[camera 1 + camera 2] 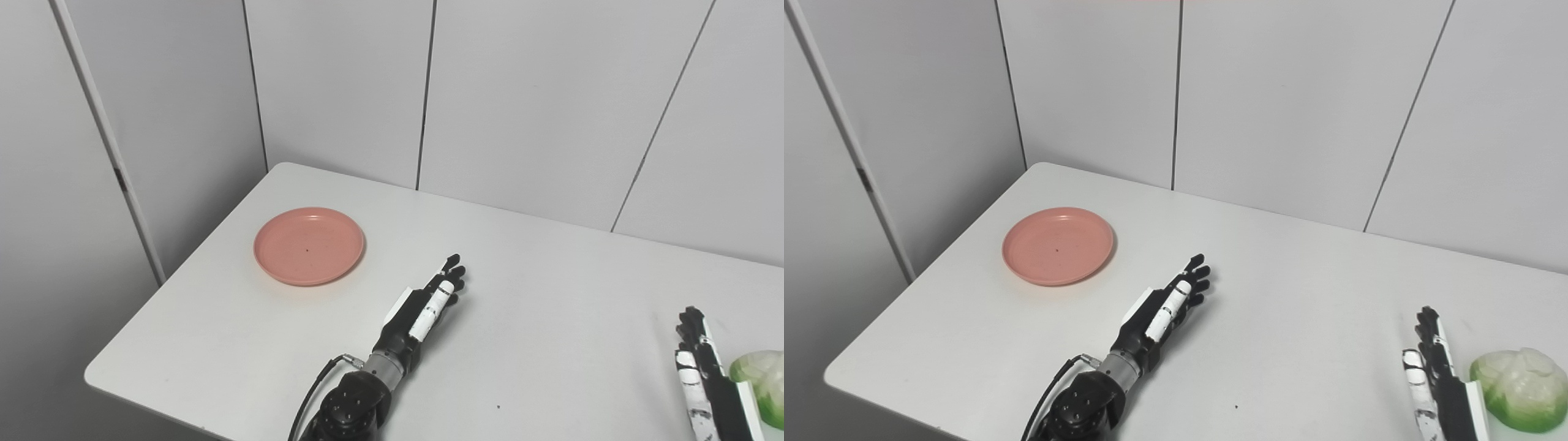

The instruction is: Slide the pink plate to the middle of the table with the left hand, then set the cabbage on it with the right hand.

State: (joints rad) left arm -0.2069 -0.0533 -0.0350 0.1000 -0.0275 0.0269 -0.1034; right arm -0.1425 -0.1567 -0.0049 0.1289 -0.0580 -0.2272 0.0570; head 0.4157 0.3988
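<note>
Left eye view: your left hand (429, 303) (fingers straight, holding nothing) lies right of the round pink plastic plate (309, 245), which sits apart, near the table's left-rear corner; reach left/fwd.

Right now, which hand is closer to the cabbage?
The right hand. It sits just beside the cabbage, fingers straight. The left hand is far off, nearer the plate.

The left hand (429, 300) extends forward from a black forearm, fingers straight and together, holding nothing. The right hand (1436, 367) stands edge-up at the lower right, fingers straight and pointing forward, also empty.
</note>
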